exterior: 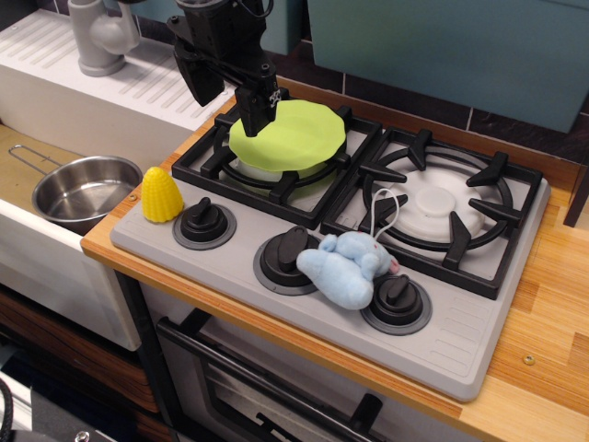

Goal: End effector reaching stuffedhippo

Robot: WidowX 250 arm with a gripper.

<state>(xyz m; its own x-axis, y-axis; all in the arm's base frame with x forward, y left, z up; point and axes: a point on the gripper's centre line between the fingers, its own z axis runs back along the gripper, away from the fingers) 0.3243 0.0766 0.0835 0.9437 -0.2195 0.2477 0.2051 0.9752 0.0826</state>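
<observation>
The stuffedhippo (346, 266) is a small light-blue plush with a pinkish snout and a white string loop. It lies on the grey stove front between the middle and right knobs. My black gripper (255, 112) hangs from a bulky black arm at the back left, over the left burner and the green plate (290, 136). Its dark fingers point down and look close together, with nothing held between them. The gripper is well apart from the hippo, up and to the left of it.
A yellow toy corn (161, 194) stands at the stove's front left corner. Three black knobs (204, 222) line the front. A metal pot (85, 189) sits in the sink at left. A grey faucet (99, 37) stands behind. The wooden counter (552, 304) extends right.
</observation>
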